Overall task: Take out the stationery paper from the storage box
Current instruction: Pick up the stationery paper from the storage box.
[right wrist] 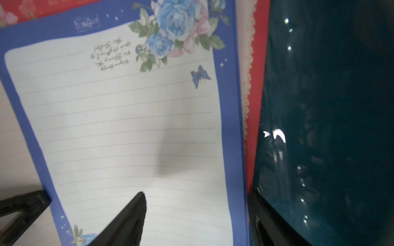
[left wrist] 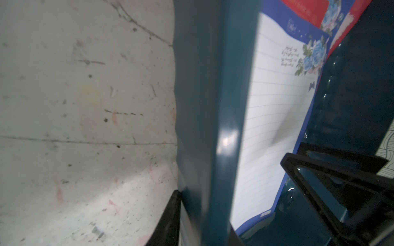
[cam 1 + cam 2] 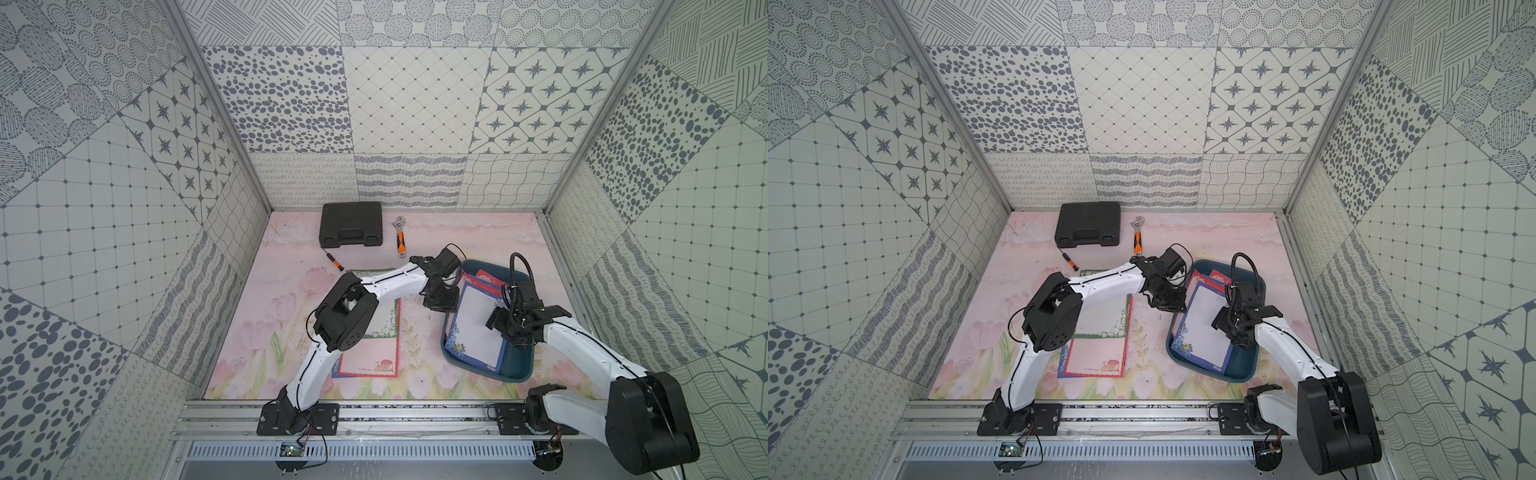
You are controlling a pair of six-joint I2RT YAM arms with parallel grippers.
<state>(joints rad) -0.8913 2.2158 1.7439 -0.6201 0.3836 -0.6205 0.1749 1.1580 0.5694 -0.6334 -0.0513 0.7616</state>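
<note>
I work on a pink mat [image 3: 478, 232] printed with tulips, scuffed and speckled with dark marks. Around it stand walls [image 3: 415, 124] papered in grey patchwork patterns of dots, stars, grids and waves, set between aluminium posts [image 3: 218, 104]. Both my bases sit on a metal rail [image 3: 415, 415] at 6 o'clock.

The box [image 3: 515, 361] lies at 4 o'clock on the mat, a little askew. My left gripper [image 3: 440, 305] is at its 9 o'clock wall and has closed down onto it. In the left wrist view one finger [image 2: 170, 217] presses the outside of the wall, and the rim runs up between my jaws. My right gripper [image 3: 496, 320] hangs over the middle of the box, spread wide with nothing in it. In the right wrist view one finger [image 1: 128, 219] is over the white of the blue sheet [image 1: 128, 117]. The other is just past that sheet's edge, over the bare box floor. Whether either touches paper I cannot tell.

The paper is in two places. The blue sheet lies in the box, close against the 9 o'clock wall, with a red sheet [image 3: 486, 276] showing from under it at 12 o'clock. Out on the mat, near the centre and partly under my left arm, a green sheet [image 3: 386, 320] overlaps a red-edged sheet [image 3: 365, 363] at its 6 o'clock.

At 11 o'clock by the far wall sits a black case [image 3: 351, 224]. A wrench [image 3: 400, 239] lies just at its 3 o'clock and a screwdriver [image 3: 331, 262] at its 7 o'clock.
</note>
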